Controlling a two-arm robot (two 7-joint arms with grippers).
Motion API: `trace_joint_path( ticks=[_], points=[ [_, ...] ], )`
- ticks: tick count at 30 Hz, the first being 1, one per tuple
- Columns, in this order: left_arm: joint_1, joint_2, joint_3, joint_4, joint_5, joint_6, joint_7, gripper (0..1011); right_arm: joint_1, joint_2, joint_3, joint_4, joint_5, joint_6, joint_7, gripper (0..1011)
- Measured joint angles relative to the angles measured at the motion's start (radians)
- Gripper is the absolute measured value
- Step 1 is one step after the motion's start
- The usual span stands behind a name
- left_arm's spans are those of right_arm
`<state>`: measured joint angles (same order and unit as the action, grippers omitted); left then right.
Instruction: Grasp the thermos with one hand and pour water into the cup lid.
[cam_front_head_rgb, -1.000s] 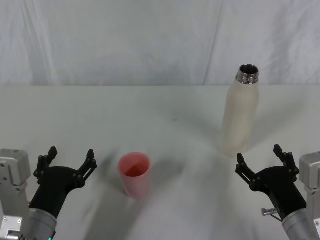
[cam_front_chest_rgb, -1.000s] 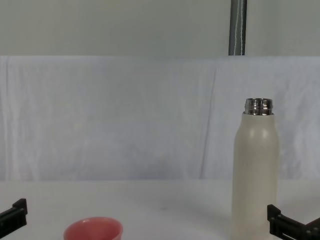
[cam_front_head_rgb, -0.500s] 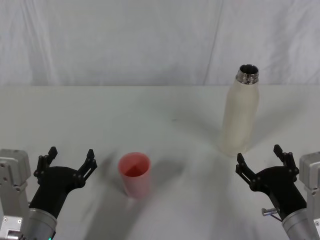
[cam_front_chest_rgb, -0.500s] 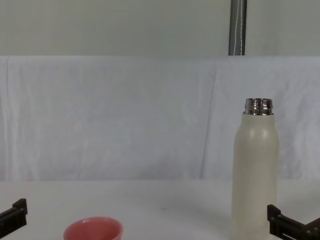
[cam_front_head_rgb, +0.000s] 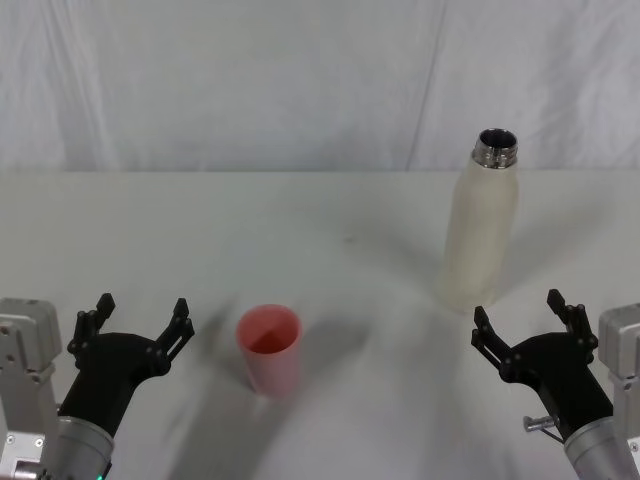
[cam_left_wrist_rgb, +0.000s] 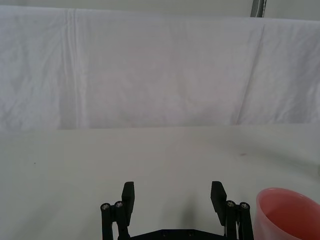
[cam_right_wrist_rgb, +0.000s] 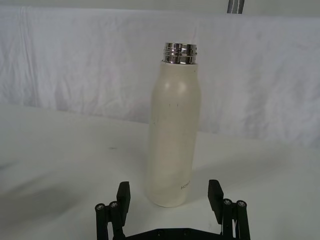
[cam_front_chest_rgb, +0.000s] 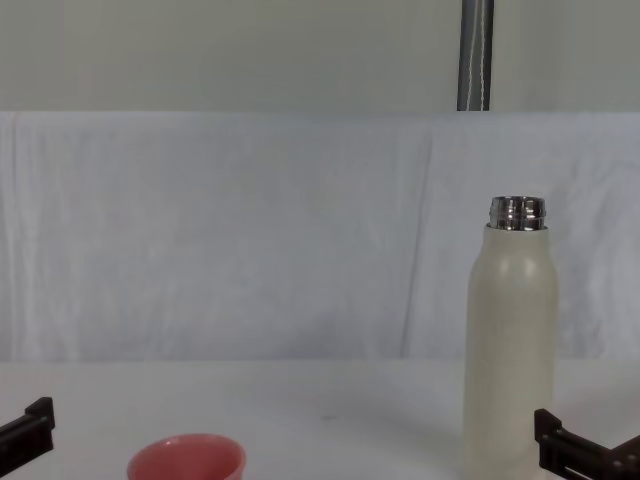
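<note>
The cream-white thermos (cam_front_head_rgb: 482, 228) stands upright and uncapped at the right of the table, its steel neck open (cam_right_wrist_rgb: 172, 142) (cam_front_chest_rgb: 508, 340). The pink cup lid (cam_front_head_rgb: 269, 348) sits upright at the centre-left (cam_front_chest_rgb: 186, 459) (cam_left_wrist_rgb: 289, 213). My right gripper (cam_front_head_rgb: 523, 328) is open, low at the front right, just short of the thermos with nothing between its fingers (cam_right_wrist_rgb: 169, 196). My left gripper (cam_front_head_rgb: 140, 324) is open at the front left, to the left of the cup lid and apart from it (cam_left_wrist_rgb: 173, 197).
A white cloth backdrop (cam_front_head_rgb: 300, 80) closes off the far edge of the white table (cam_front_head_rgb: 330, 260). A metal pole (cam_front_chest_rgb: 476, 55) rises behind the backdrop.
</note>
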<state>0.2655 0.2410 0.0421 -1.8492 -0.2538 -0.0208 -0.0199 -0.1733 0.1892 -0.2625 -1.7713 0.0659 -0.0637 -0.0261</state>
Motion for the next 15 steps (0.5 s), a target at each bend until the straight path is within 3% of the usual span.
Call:
trace_joint_path(
  ticks=[15],
  points=[
    [0.0, 0.0, 0.0, 0.0, 0.0, 0.0, 0.0, 1001, 0.0, 0.0, 0.0, 0.0, 0.0, 0.0, 0.0, 1003]
  ],
)
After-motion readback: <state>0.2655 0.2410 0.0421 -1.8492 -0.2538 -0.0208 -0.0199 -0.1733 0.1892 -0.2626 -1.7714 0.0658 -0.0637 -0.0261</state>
